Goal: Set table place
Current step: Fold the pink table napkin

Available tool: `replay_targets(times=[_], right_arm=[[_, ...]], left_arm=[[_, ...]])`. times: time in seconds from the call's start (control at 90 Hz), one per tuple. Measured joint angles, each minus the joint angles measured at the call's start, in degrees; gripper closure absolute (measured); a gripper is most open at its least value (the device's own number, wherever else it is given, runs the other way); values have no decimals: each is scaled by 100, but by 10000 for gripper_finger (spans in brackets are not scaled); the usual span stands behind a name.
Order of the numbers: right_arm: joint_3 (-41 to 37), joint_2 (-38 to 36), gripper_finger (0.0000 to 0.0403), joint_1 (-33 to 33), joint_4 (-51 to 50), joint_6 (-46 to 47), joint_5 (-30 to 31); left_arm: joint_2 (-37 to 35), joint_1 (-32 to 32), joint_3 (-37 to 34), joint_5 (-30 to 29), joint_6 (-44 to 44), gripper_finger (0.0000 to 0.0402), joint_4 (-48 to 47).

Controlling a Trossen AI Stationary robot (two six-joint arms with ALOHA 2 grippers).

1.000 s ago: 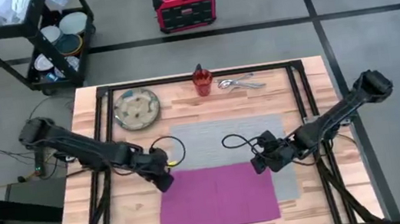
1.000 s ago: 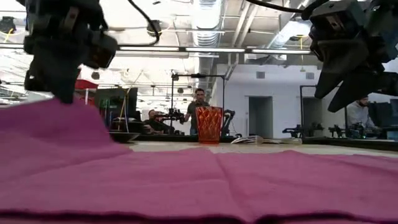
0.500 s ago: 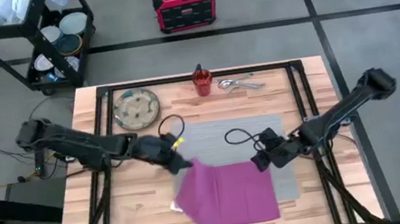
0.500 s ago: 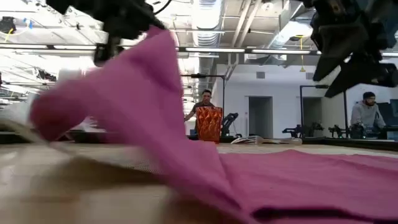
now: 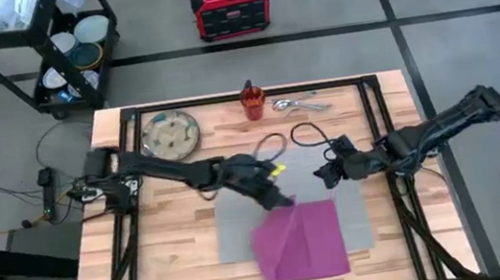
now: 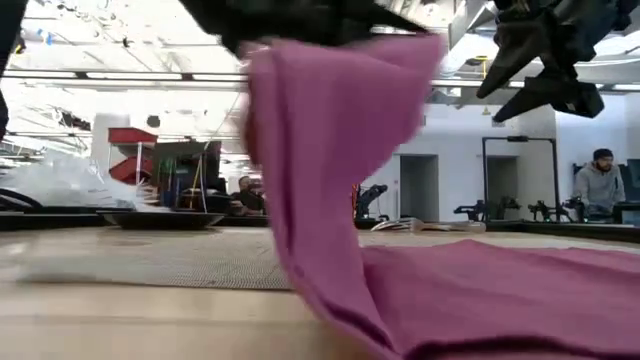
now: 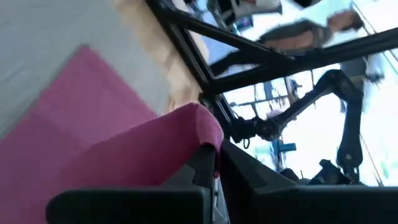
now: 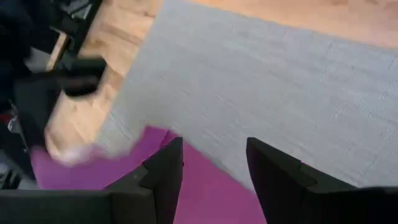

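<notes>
the left gripper (image 5: 280,199) is clamped on a lifted corner of the magenta napkin (image 5: 302,241), its fingers fully closed on the cloth, above the middle of the grey woven mat (image 5: 238,233). the napkin lies on the mat's right half, toward the table's (image 5: 178,256) front edge, with the held flap rising from its left side. the fold line runs front to back, so the flap likely needs to travel rightward to land on the flat half. the right gripper (image 5: 329,174) hovers over the mat's right rear corner, fingers apart and empty, well clear of the cloth. the plate (image 5: 171,135), orange-red cup (image 5: 253,101) and cutlery (image 5: 301,104) sit along the table's rear edge.
</notes>
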Motion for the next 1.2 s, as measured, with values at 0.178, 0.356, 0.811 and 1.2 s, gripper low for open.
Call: replay_targets(times=[0.178, 0.356, 0.811, 1.2], right_arm=[[0, -178, 239, -54, -378, 35, -19], [0, -314, 239, 61, -861, 381, -152], [-2, -352, 214, 645, -798, 729, -177], [-2, -273, 213, 1502, 168, 1124, -141]], left_arm=[[1567, 26, 1564, 648, 33, 402, -47], [2573, 46, 2660, 1134, -260, 392, -39], [2673, 513, 3019, 1241, 277, 236, -222], [2409, 614, 3015, 2505, 1243, 228, -2041]])
